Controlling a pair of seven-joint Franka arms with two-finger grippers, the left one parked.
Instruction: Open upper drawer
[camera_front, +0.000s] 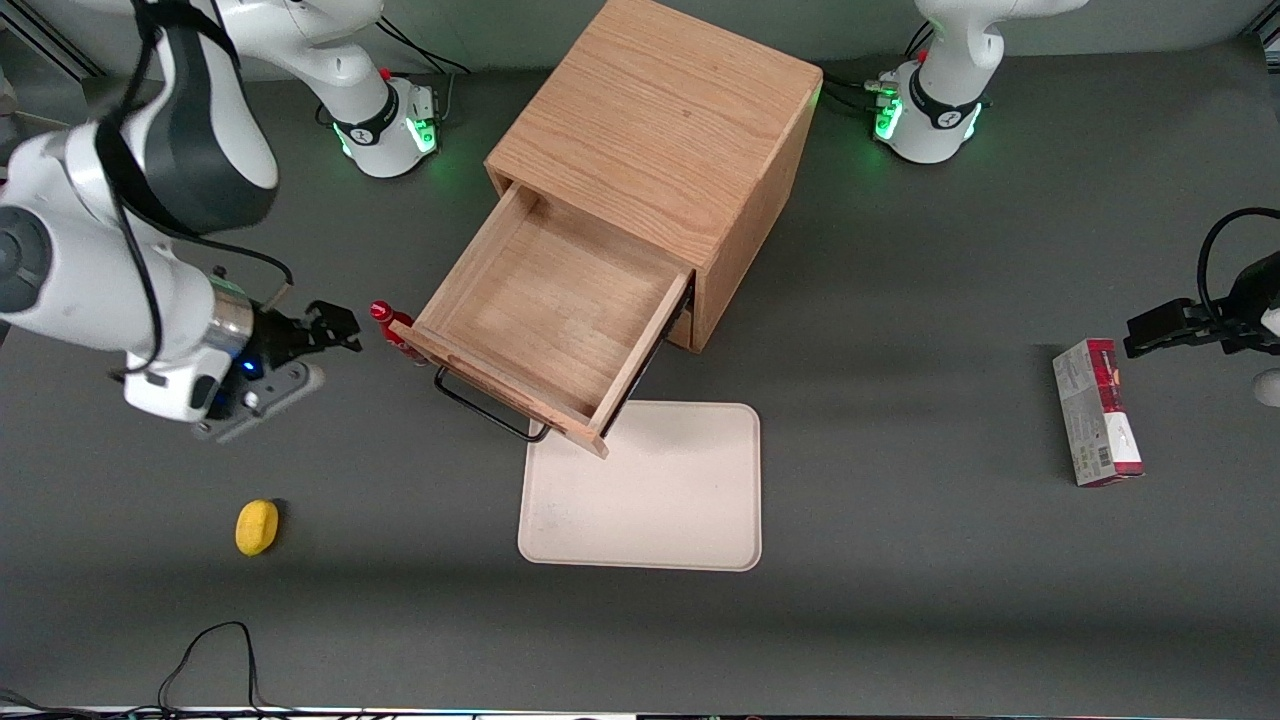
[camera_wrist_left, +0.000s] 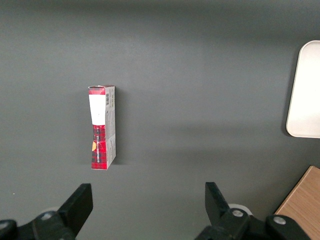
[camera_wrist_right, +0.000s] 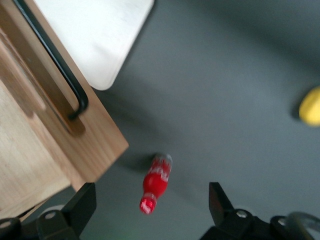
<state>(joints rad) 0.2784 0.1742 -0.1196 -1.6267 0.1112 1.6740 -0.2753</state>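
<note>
The upper drawer (camera_front: 555, 315) stands pulled well out of the wooden cabinet (camera_front: 665, 130), its bare tray interior exposed and its black bar handle (camera_front: 487, 408) on the front face, nearer the front camera than the cabinet. The drawer's front corner overhangs the edge of a cream tray (camera_front: 650, 495) lying flat on the table. Just beside the drawer's other front corner stands a small red bottle (camera_front: 392, 328). The gripper (camera_front: 335, 328) hovers near that bottle, toward the working arm's end of the table from the drawer, its fingers spread apart and holding nothing; the arm reaches in high with the gripper pointing nearly straight down. A yellow lemon (camera_front: 257, 527) lies nearer the front camera than the gripper. A red carton (camera_front: 1097, 412) lies toward the parked arm's end.
</note>
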